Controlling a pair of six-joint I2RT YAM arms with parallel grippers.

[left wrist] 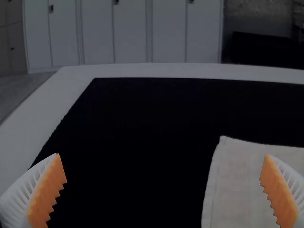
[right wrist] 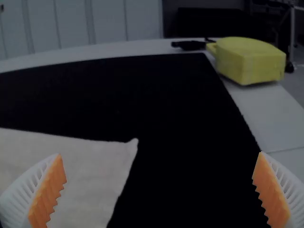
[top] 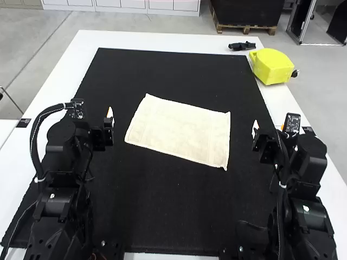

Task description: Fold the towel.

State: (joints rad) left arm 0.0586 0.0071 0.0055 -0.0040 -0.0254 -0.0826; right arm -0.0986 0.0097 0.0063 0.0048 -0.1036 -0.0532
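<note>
**Towel spread, fold looks yet to start**

Towel (top: 181, 130) lies flat, slightly askew, on the black mat (top: 179, 70). Left gripper (left wrist: 162, 155) at the towel's left, right gripper (right wrist: 160, 154) at its right; both sets of jaws apart, empty. Next move, I judge: pinch the near corners, carry them over. Yellow object (top: 272, 65) beyond the towel, rightward; likely no obstacle.
</note>
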